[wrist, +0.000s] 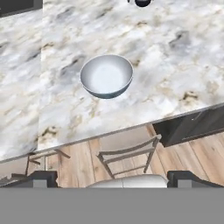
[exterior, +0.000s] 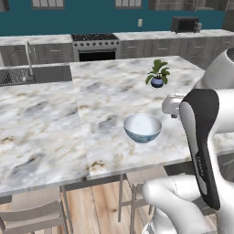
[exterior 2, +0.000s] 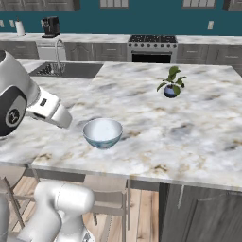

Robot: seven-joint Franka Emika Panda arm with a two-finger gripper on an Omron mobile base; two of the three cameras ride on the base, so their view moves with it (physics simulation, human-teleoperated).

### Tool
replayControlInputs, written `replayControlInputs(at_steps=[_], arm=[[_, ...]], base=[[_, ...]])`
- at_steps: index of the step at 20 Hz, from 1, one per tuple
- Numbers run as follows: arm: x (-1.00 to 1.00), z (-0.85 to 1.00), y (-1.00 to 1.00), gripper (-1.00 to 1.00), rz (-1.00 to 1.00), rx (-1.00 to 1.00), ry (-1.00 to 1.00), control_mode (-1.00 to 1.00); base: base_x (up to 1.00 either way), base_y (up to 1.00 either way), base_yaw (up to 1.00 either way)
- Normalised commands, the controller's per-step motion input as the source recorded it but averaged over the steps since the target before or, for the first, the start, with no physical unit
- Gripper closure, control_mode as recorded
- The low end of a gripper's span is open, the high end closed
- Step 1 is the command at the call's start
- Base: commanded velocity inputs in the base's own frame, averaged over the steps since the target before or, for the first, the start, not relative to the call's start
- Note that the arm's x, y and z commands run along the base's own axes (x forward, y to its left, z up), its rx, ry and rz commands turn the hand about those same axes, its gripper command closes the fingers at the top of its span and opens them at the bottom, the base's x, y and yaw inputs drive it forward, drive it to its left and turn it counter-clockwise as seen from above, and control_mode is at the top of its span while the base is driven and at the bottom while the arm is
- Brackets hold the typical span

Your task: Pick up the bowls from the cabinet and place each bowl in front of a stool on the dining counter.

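With its gripper (wrist: 112, 177) spread wide and empty, the white bowl (wrist: 106, 76) ahead sits above a stool (wrist: 129, 153), so a careless swing could knock it.

The bowl (exterior: 142, 128) is white inside with a blue pattern on its outer wall. The counter (exterior: 41, 137) under it is white-grey marble with darker grey and tan veins. The plant (exterior: 158, 73) has green leaves in a dark blue pot (almost navy). The stool (wrist: 129, 155) is pale grey, the floor (exterior: 98, 205) light wood planks, the back wall (exterior 2: 142, 14) teal.
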Motion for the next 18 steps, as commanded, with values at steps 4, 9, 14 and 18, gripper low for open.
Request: replayControlInputs(at_steps=[4,9,14,18], arm=[[-0.08,0.09,0.0,-1.0,0.27,0.0,0.0,-1.0],[-0.41,0.16,0.0,-1.0,0.09,-0.08,-0.08,-1.0],[-0.48,0.06,0.0,-1.0,0.06,-0.06,-0.08,-1.0],[-0.25,0.0,0.0,-1.0,0.03,-0.03,-0.04,1.0]], base=[[0.0,0.0,0.0],[0.0,0.0,0.0],[0.0,0.0,0.0],[-0.13,0.0,0.02]])
